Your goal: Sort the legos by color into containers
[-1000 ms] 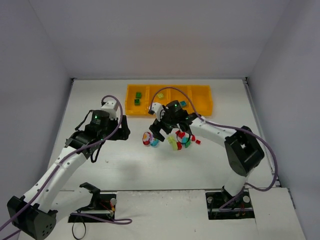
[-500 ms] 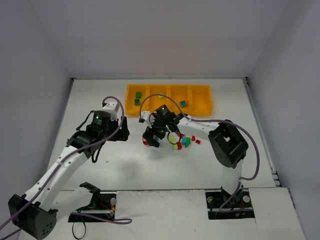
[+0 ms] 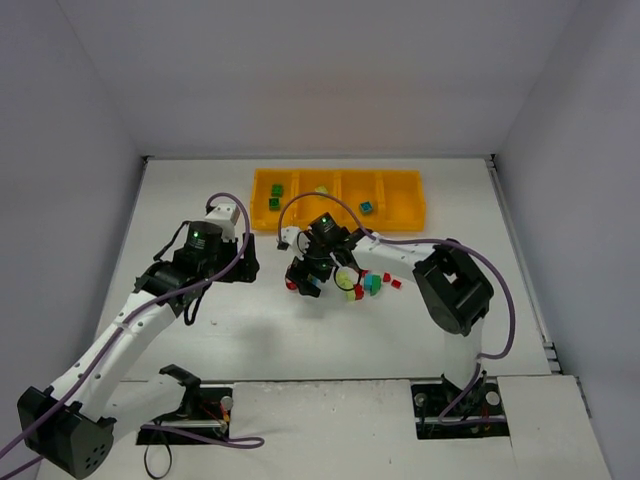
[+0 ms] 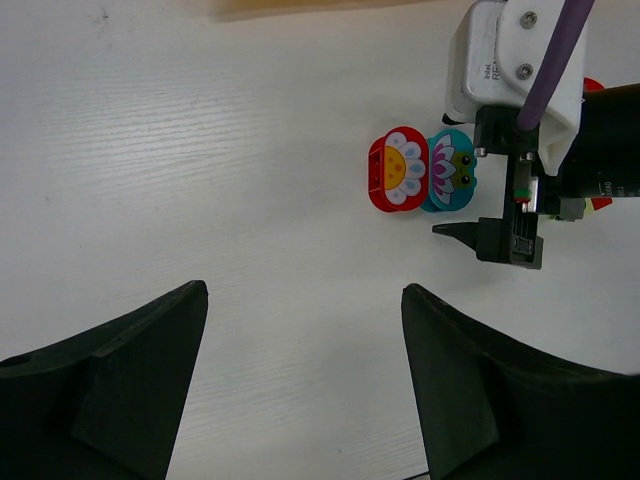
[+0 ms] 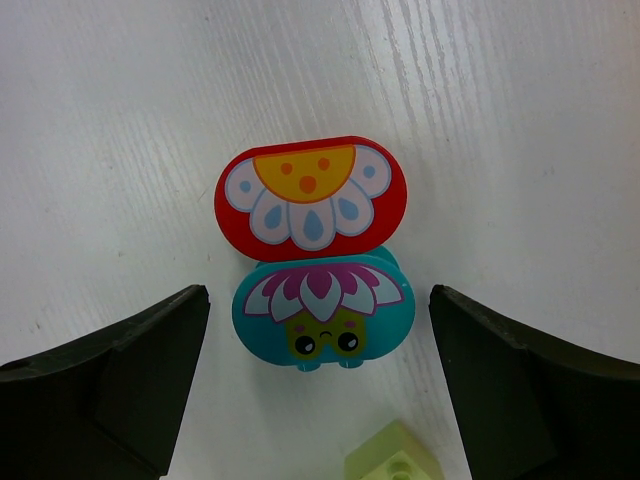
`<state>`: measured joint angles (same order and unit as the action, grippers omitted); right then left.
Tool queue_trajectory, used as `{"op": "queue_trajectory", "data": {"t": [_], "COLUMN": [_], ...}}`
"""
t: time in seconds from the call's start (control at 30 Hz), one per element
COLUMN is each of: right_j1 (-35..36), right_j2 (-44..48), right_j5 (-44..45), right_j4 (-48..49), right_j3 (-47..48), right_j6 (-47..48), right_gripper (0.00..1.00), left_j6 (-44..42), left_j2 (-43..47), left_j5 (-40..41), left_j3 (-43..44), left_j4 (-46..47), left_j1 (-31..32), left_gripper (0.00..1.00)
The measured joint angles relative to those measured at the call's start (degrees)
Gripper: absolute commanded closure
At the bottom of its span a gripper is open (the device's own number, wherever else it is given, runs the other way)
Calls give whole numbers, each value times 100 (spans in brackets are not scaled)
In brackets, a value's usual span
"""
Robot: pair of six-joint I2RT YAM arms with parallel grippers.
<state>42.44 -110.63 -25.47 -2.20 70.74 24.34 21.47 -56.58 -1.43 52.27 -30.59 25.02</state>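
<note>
The long orange tray (image 3: 398,197) lies at the back; it holds two dark green bricks (image 3: 275,195), a lime brick (image 3: 321,190) and a teal brick (image 3: 367,207). My right gripper (image 5: 318,292) is open and low over the table, its jaws on either side of a teal rounded piece (image 5: 323,310). A red rounded piece (image 5: 310,195) touches that teal piece on its far side. A lime brick (image 5: 395,458) lies close by. My left gripper (image 4: 305,290) is open and empty, left of these pieces. It sees the red piece (image 4: 397,170), the teal piece (image 4: 452,170) and the right gripper (image 4: 508,228).
Several loose pieces lie in a cluster (image 3: 362,283) right of the right gripper: lime, teal and red ones, with two small red bricks (image 3: 392,280) at its right side. The right arm (image 3: 455,290) folds back over the table's right half.
My right gripper has moved slightly left and come down around the red and teal rounded pieces. My left arm has barely moved.
</note>
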Motion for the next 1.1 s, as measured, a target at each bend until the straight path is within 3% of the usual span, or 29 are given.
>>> {"op": "queue_trajectory", "data": {"t": [0.27, 0.37, 0.47, 0.5, 0.6, 0.7, 0.83, 1.1], "right_j1": [0, 0, 0, 0, 0, 0, 0, 0], "right_j2": [-179, -179, -179, -179, -177, -131, 210, 1969], "right_j5": [0, 2, 0, -2, 0, 2, 31, 114], "right_j4": [31, 28, 66, 81, 186, 289, 317, 350], "right_j3": [0, -2, -13, -22, -61, -138, -450, -704], "right_j6": [28, 31, 24, 24, 24, 20, -26, -72], "right_gripper": [28, 39, 55, 68, 86, 98, 100, 100], "left_j6": [0, 0, 0, 0, 0, 15, 83, 321], "left_j2": [17, 28, 44, 48, 57, 57, 66, -275], "left_j5": [2, 2, 2, 2, 2, -9, -219, -1360], "left_j3": [0, 0, 0, -2, -2, -2, -2, 485], "left_j4": [0, 0, 0, 0, 0, 2, 72, 195], "left_j1": [0, 0, 0, 0, 0, 0, 0, -308], "left_gripper": [28, 28, 28, 28, 28, 28, 28, 20]}}
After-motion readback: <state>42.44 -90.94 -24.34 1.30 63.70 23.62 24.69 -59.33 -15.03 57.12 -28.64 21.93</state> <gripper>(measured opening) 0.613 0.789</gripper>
